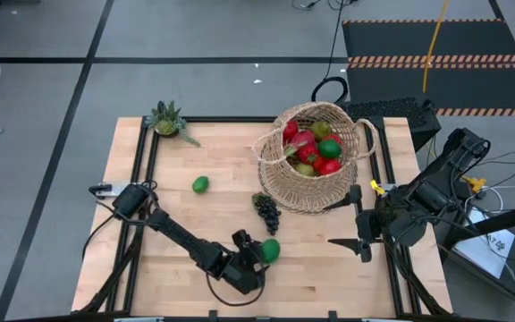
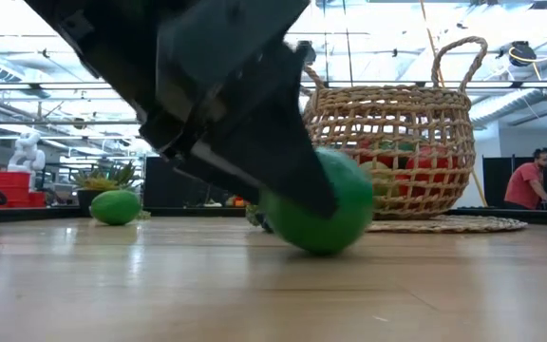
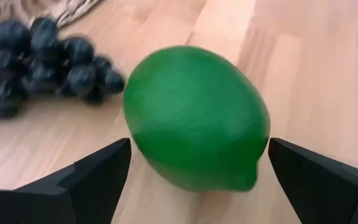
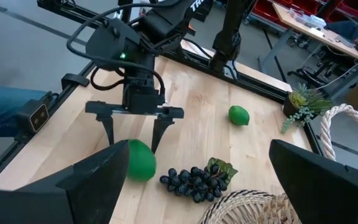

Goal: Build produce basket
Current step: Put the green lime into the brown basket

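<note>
The left hand (image 4: 134, 127), fingers spread wide, straddles a green lime (image 3: 196, 117) lying on the table (image 1: 222, 161) just beside the dark grapes (image 1: 266, 211). A clean pickup calls for closing squarely across the lime's rounded middle so it cannot roll free. The basket (image 1: 316, 183), already holding produce (image 1: 313, 148), stands upright nearby; the right hand (image 1: 358, 243) waits open beside it.

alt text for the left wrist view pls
A green lime lies on the wooden table between the open fingers of the left gripper, not yet gripped. A bunch of dark grapes lies beyond it, beside the basket edge.
</note>
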`<state>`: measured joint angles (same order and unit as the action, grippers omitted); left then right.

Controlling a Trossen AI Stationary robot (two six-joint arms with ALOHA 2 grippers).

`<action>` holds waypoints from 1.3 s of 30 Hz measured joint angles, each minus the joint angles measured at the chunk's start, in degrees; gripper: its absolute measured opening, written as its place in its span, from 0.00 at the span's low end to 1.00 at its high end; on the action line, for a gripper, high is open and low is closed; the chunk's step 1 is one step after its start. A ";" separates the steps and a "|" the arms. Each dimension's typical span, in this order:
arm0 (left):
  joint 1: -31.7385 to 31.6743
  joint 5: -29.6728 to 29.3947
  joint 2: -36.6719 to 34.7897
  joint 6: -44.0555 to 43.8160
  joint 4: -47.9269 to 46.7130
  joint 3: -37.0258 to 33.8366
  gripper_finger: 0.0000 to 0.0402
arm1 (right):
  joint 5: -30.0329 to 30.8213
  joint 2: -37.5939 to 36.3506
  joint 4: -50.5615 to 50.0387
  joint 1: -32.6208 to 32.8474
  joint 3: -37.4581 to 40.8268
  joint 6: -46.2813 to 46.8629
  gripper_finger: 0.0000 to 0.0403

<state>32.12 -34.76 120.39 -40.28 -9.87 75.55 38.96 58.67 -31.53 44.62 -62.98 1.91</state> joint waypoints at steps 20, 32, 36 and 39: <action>-1.41 0.22 0.29 4.23 4.18 0.02 0.94 | -0.02 0.00 0.00 0.00 0.00 0.41 0.94; -1.68 1.79 0.31 7.01 4.20 0.02 0.76 | -0.02 0.00 0.00 -0.02 0.00 0.41 0.94; -1.68 1.81 0.31 7.13 4.20 0.02 0.73 | -0.02 0.00 0.00 -0.01 0.00 0.41 0.94; -1.66 2.00 0.01 7.75 4.14 0.02 0.76 | -0.02 0.00 0.00 -0.02 0.00 0.41 0.94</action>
<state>30.46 -32.76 120.40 -32.53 -5.73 75.57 38.94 58.67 -31.53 44.60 -62.98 2.33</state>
